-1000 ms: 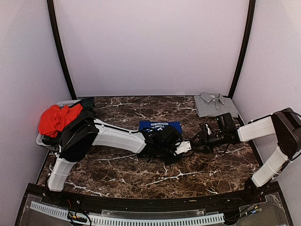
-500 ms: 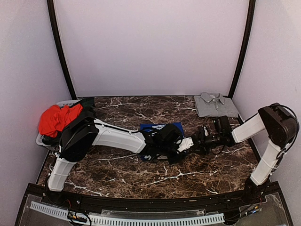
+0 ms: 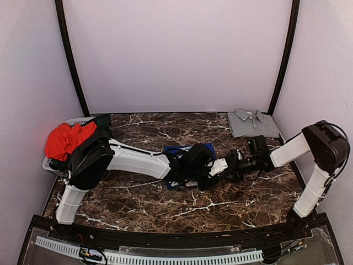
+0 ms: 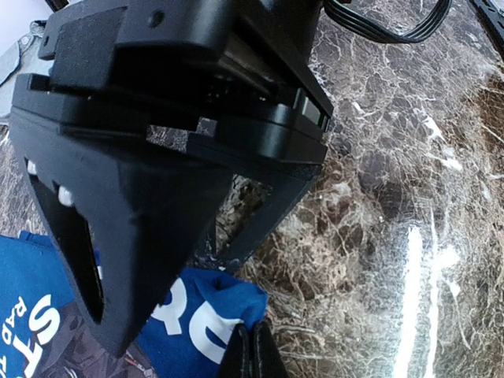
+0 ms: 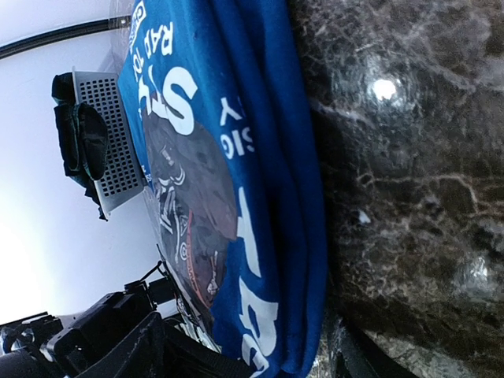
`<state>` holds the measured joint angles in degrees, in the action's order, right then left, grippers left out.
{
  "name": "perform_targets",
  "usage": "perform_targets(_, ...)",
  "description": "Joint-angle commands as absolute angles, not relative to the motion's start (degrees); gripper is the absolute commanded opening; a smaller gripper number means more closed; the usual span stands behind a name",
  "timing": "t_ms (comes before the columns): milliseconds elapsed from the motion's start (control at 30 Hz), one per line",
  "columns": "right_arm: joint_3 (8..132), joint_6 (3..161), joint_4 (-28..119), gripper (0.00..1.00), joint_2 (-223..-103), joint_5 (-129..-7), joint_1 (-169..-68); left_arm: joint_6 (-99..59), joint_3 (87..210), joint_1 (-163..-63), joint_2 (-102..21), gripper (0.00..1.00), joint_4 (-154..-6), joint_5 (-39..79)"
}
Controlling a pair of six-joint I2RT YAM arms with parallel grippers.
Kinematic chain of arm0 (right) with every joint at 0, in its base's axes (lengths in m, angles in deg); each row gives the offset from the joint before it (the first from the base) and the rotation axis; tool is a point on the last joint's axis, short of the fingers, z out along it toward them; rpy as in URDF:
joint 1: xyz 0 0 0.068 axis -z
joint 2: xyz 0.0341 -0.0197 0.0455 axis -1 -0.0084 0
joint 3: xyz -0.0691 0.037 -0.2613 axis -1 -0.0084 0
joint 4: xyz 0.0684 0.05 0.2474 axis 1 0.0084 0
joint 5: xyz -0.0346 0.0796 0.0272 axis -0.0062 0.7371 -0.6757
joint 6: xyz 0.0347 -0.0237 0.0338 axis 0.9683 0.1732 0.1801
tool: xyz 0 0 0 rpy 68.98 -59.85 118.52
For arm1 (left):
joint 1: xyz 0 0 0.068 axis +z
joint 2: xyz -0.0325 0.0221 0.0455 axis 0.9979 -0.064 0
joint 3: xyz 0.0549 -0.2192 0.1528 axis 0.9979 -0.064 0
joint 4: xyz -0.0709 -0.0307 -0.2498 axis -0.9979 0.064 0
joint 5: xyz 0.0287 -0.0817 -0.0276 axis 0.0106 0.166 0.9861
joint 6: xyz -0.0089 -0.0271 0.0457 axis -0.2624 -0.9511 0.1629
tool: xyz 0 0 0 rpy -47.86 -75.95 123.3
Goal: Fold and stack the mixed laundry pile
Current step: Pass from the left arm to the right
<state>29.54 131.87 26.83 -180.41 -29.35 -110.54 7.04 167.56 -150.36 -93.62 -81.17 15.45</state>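
The royal-blue T-shirt (image 3: 175,149) lies near the middle of the top view on the dark marbled counter (image 3: 154,204), mostly hidden under the left arm's black wrist, with only its upper edge and part of its lower edge showing; the white print on it is plain in the right wrist view, where the cloth sits folded in layers with a rounded fold edge toward the bare counter at the right of that frame.

The left tool (image 4: 252,354) shows at the bottom centre of its own wrist view; its tips are pressed tight together, narrow, right on the corner of the blue cloth, so it grips the T-shirt there. The right tool (image 3: 229,165) reaches in from the right of the top view and meets the left one just right of centre; its fingers stand wide, dark at the lower left and lower right of its wrist view with the shirt's fold edge between them; whether they touch the cloth I cannot tell.

The grey shirt (image 3: 252,122) lies flat, collar up-frame, at the upper right corner of the counter, well apart from both tools. At the far left a basket (image 3: 77,120) holds the red-orange garment (image 3: 66,139), heaped above the rim; dark cloth (image 3: 102,120) sits just beside it at the basket's right end.
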Motion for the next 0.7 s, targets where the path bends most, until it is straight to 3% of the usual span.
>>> perform_targets(0,27.8,133.9,28.6,0.68,-177.6,-31.4,-110.9,7.2,168.4,-150.6,-88.2,0.00,-83.2,15.8)
perform_targets(300,30.9,139.5,16.6,0.56,-185.6,-25.0,-111.1,7.1,166.0,-150.6,-86.1,0.00,-85.5,19.7)
perform_targets(667,34.0,141.8,12.6,0.51,-191.6,-15.9,-111.2,10.5,161.6,-150.7,-83.4,0.00,-86.0,24.9)
